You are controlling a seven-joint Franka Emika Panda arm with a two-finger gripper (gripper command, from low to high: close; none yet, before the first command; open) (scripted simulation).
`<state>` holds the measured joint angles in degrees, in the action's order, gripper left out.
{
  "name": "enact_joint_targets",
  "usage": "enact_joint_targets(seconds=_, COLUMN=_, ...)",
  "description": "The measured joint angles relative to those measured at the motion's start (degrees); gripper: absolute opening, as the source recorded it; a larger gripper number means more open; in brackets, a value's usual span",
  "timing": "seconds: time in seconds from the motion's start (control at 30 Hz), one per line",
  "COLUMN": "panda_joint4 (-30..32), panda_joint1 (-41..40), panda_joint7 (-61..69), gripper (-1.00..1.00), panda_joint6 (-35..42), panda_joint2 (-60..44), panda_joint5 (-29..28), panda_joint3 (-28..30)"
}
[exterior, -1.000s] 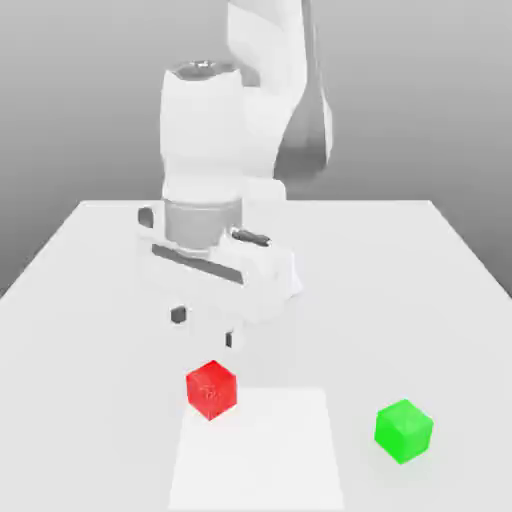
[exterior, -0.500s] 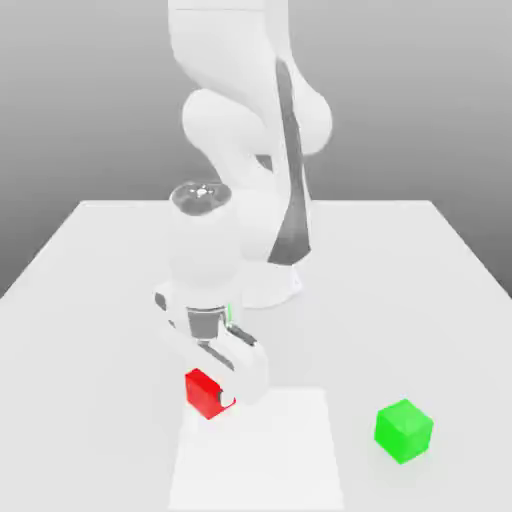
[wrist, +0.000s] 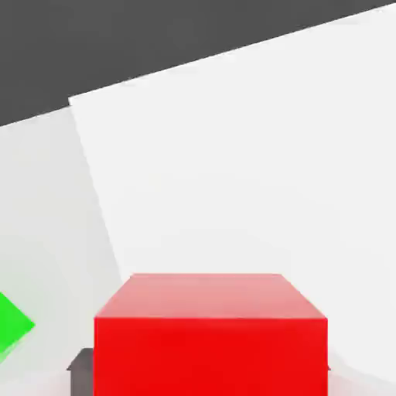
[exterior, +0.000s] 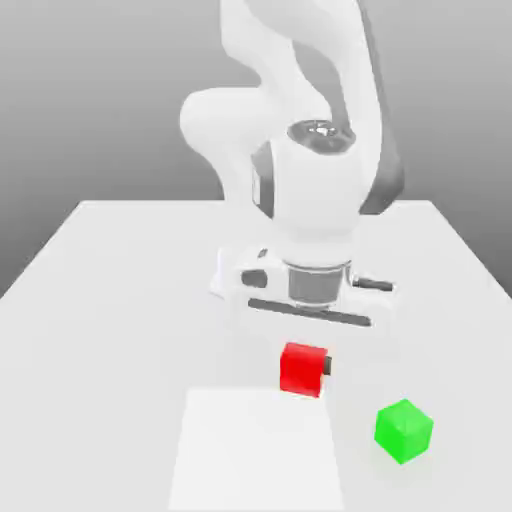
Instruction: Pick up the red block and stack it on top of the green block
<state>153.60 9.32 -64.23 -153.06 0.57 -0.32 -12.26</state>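
White robot hand (exterior: 304, 368) clamped on small bright red cube (exterior: 302, 368), cube held off the white surface (exterior: 110, 300), above the paler square patch's (exterior: 255, 450) far edge. Small bright green cube (exterior: 403, 430) sits on surface, apart, toward exterior view's right, lower than red cube.
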Motion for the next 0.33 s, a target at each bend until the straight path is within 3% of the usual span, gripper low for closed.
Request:
enact_joint_targets(seconds=0.2, panda_joint4=-4.5, panda_joint1=4.1, panda_joint7=0.7, gripper=-1.00, panda_joint6=-6.5, panda_joint2=-11.3, panda_joint5=-5.9, panda_joint3=0.7)
enact_joint_targets(seconds=0.23, panda_joint4=-4.6, panda_joint1=4.4, panda_joint7=0.2, gripper=1.00, panda_joint6=-7.5, panda_joint2=-12.5, panda_joint5=-6.6, panda_joint3=1.1)
enact_joint_targets(seconds=0.33, panda_joint4=-4.6, panda_joint1=4.3, panda_joint7=0.2, gripper=1.00, panda_joint6=-7.5, panda_joint2=-12.5, panda_joint5=-6.6, panda_joint3=1.1)
